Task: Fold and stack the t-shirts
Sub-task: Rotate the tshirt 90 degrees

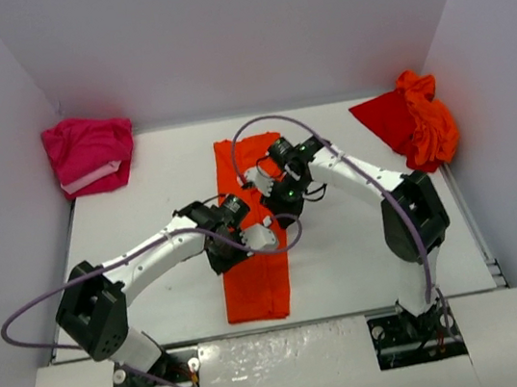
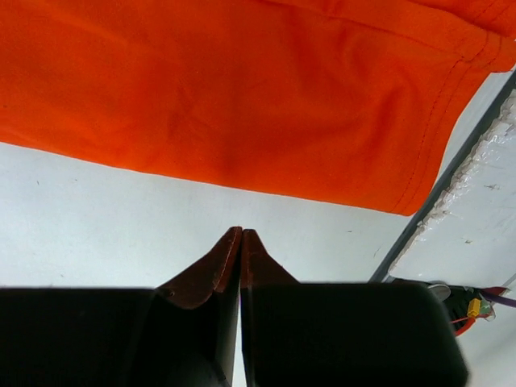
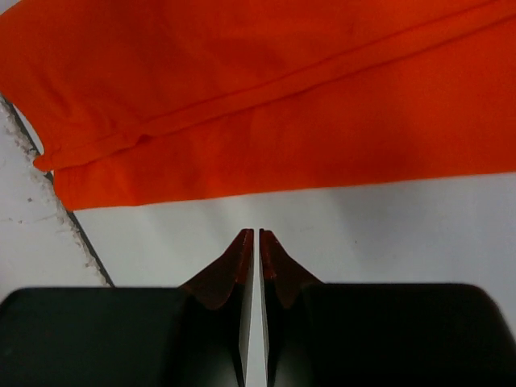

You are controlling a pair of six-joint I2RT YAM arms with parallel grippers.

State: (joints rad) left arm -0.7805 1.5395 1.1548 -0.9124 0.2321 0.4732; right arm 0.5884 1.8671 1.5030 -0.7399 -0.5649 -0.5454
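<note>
An orange t-shirt (image 1: pixel 256 272) lies folded into a long narrow strip down the middle of the white table (image 1: pixel 143 201). My left gripper (image 1: pixel 217 256) is shut and empty, low over the table at the strip's left edge. In the left wrist view its tips (image 2: pixel 241 232) are over bare table just short of the shirt (image 2: pixel 242 89). My right gripper (image 1: pixel 287 211) is shut and empty at the strip's right edge. In the right wrist view its tips (image 3: pixel 256 234) are also just short of the shirt (image 3: pixel 274 121).
A crumpled pink shirt (image 1: pixel 89 153) lies at the back left corner. A heap of red and orange shirts (image 1: pixel 415 118) lies at the back right against the wall. White walls enclose three sides. The table's front edge strip (image 2: pixel 439 189) shows by the shirt's hem.
</note>
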